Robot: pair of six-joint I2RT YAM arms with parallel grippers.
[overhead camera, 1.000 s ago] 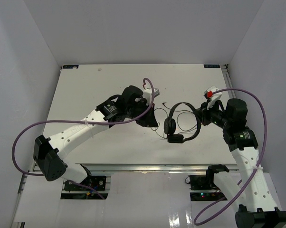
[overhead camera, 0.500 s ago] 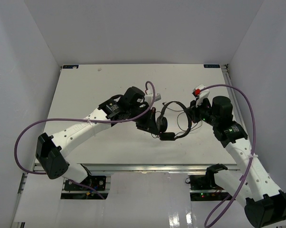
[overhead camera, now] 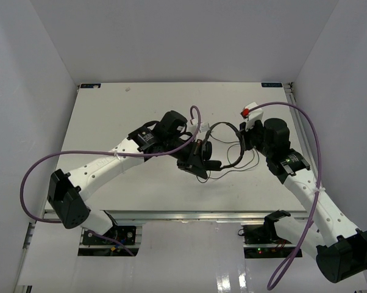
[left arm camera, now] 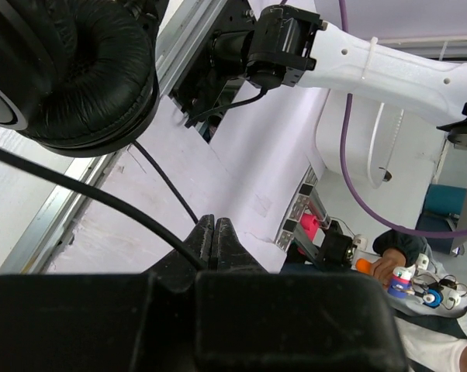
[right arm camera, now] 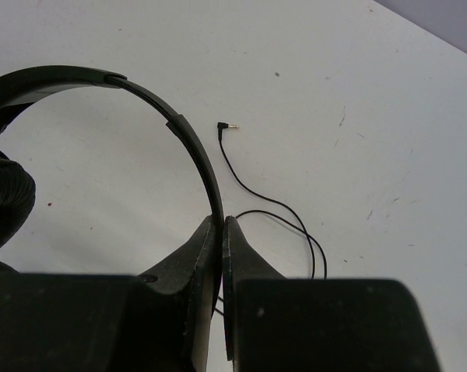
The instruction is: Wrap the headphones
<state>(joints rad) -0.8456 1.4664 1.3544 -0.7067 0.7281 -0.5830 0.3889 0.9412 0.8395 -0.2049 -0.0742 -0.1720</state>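
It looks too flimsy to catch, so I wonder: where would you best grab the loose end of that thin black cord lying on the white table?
Probably just behind the small angled plug, where the thin black cord runs straight. It lies flat on the white table with bare surface around it, so come straight down from above, jaws open across the cord.

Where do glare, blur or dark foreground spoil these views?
Top external: sharp, even light, faint glare below the table. Left wrist: the dark left gripper body fills the bottom. Right wrist: right gripper likewise; headband and cord crisp.
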